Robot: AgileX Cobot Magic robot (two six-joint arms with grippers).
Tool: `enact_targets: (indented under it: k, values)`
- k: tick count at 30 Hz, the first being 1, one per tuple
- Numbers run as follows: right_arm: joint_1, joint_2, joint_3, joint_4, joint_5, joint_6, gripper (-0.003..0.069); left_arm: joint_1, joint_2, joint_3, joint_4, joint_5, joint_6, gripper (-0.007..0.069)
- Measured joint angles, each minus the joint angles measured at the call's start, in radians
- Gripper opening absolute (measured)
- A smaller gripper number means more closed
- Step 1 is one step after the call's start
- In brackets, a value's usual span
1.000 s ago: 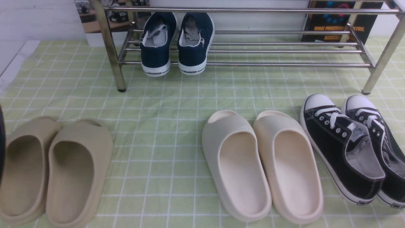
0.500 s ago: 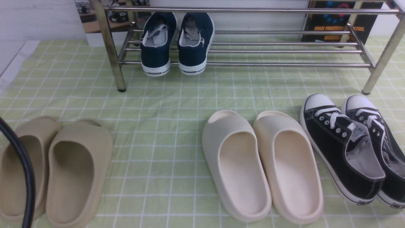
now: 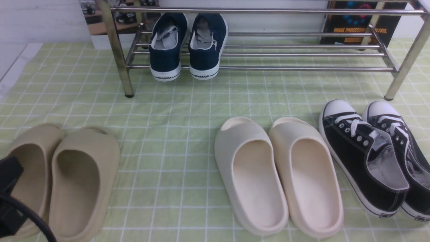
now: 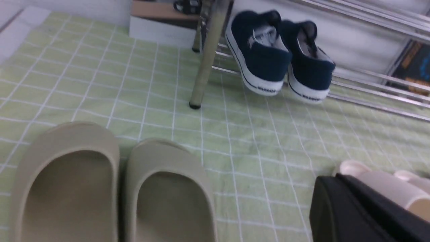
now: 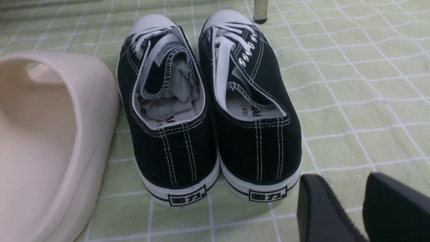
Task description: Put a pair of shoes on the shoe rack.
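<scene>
Navy shoes with white soles on the chrome rack; pale green cloth with white grid; tan slides, cream slides, black sneakers with white toe caps.

A green checked cloth covered the floor. On it stood the shoe rack at the far side, beige slides near left, cream slides near centre, and black lace-up sneakers near right (toes pointing away).
</scene>
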Motion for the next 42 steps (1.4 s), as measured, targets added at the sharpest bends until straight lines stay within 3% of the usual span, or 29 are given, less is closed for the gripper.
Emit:
enact_targets:
  k: [4,11,22,42]
  values:
    - [0.000,0.000,0.000,0.000,0.000,0.001,0.0239,0.076,-0.110,0.141,-0.007,-0.065,0.000,-0.0013]
    - [0.000,0.000,0.000,0.000,0.000,0.001,0.0239,0.142,-0.253,0.284,-0.007,-0.022,0.001,-0.0013]
    - [0.000,0.000,0.000,0.000,0.000,0.003,0.0239,0.147,-0.255,0.296,-0.031,0.131,0.016,-0.0013]
    - [0.000,0.000,0.000,0.000,0.000,0.003,0.0239,0.147,-0.255,0.297,-0.036,0.144,0.045,-0.0013]
